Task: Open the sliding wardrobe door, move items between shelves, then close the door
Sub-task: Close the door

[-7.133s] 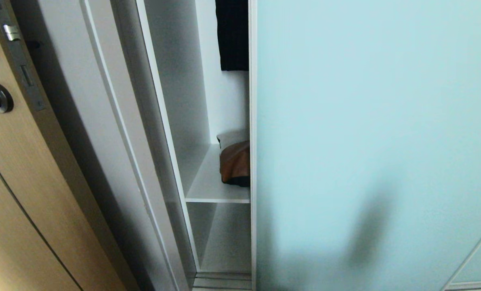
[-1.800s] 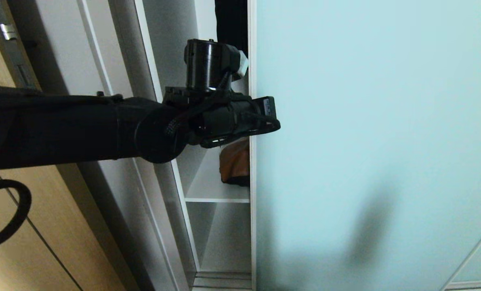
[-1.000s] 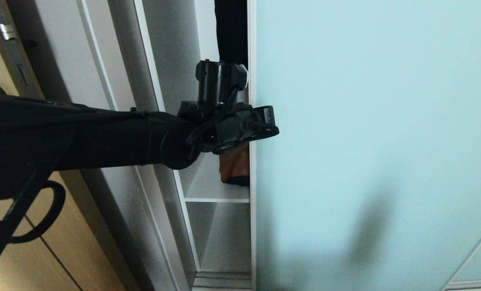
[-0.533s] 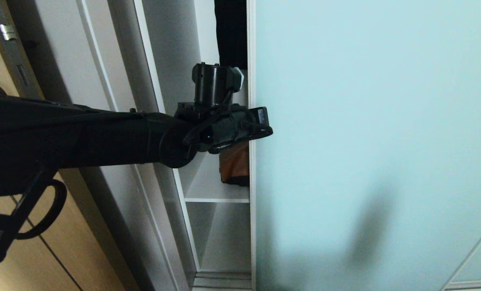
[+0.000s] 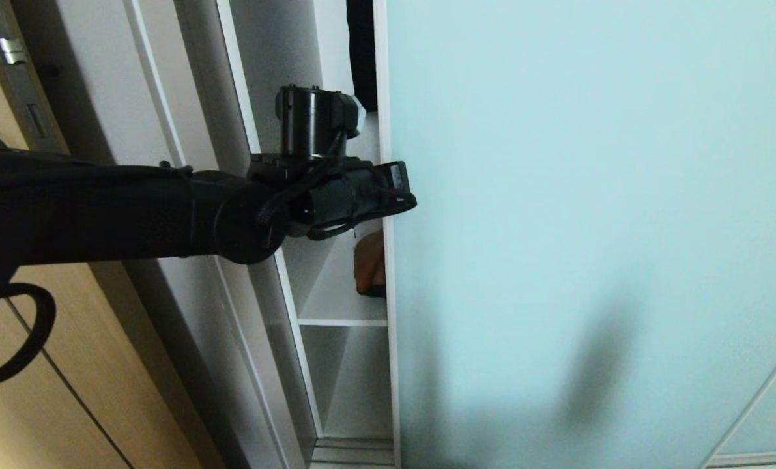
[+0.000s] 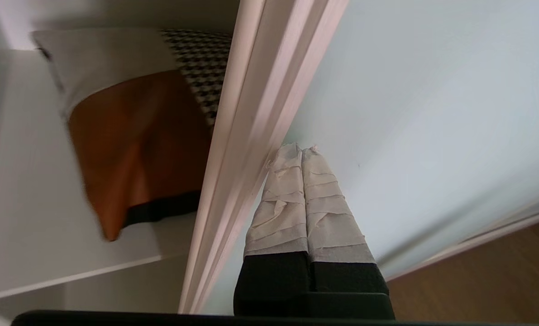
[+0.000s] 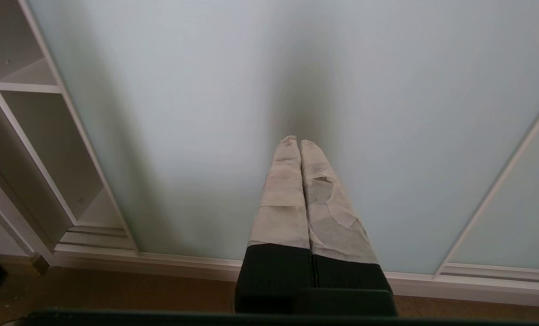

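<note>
A light-brown wooden door (image 5: 49, 365) with a metal lock plate (image 5: 16, 71) stands open at the left edge of the head view. Beside it runs a pale grey wall strip (image 5: 101, 85), in shadow toward the door. Brown wooden floor (image 7: 115, 290) lies along the white bottom rail (image 7: 169, 262). Light is dim and uneven.

The left arm (image 5: 101, 208) is matte black with a looping black cable (image 5: 10, 339); both grippers' fingers (image 6: 303, 203) wear pale, wrinkled tape.

Head camera looks down on the sliding wardrobe door (image 5: 589, 195); both wrist cameras face it close up.
</note>
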